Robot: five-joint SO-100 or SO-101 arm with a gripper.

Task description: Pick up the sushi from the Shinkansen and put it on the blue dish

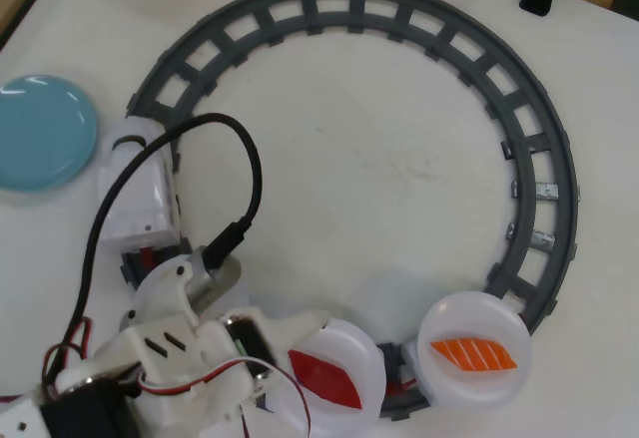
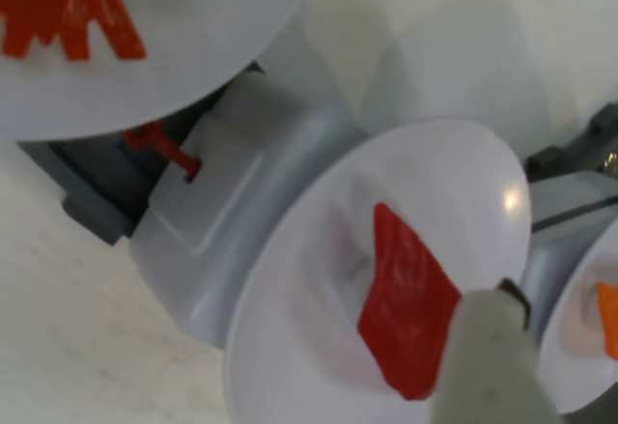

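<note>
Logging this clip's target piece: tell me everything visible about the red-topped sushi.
The sushi has a glossy dark red, diamond-shaped topping; its white base barely shows in the wrist view. It lies flat on a round white plate riding a train car on the track. One pale gripper finger overlaps its lower right corner there; contact is unclear.

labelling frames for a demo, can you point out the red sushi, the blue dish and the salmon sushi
red sushi [image 2: 406, 313]: wrist view, middle of its dark red topping
blue dish [image 1: 40, 131]: overhead view, centre of the plate's glossy face
salmon sushi [image 1: 474, 355]: overhead view, middle of its orange striped topping
</note>
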